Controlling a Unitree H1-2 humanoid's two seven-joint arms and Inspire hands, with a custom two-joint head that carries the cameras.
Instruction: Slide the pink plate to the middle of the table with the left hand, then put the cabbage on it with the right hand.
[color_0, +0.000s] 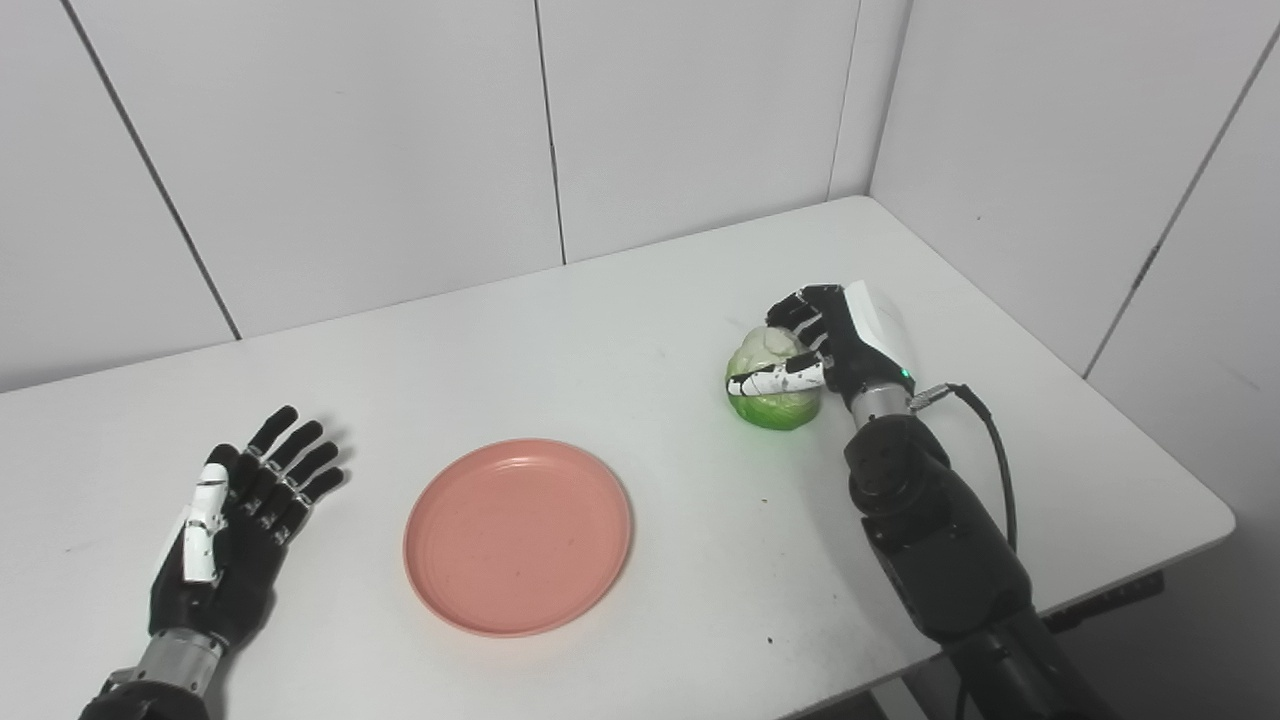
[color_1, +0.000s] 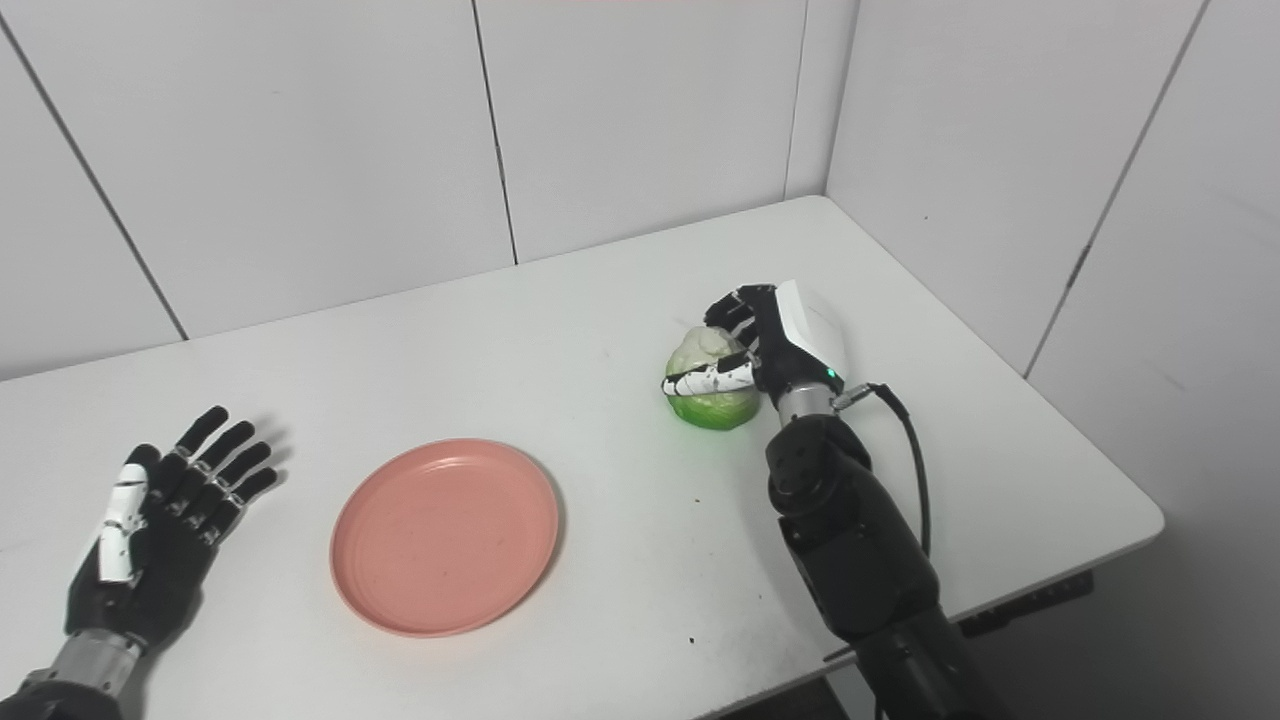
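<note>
The pink plate (color_0: 518, 535) lies flat on the white table (color_0: 620, 330), left of the middle and near the front. The green and white cabbage (color_0: 772, 385) sits on the table to the right of the plate. My right hand (color_0: 835, 345) wraps around the cabbage from its right side, thumb across the front and fingers over the back. My left hand (color_0: 235, 520) rests open and empty on the table to the left of the plate, fingers spread, apart from the plate.
White panelled walls close in the table at the back and the right. The table's right edge (color_0: 1150, 420) and front edge are near my right arm. A black cable (color_0: 995, 440) loops from the right wrist.
</note>
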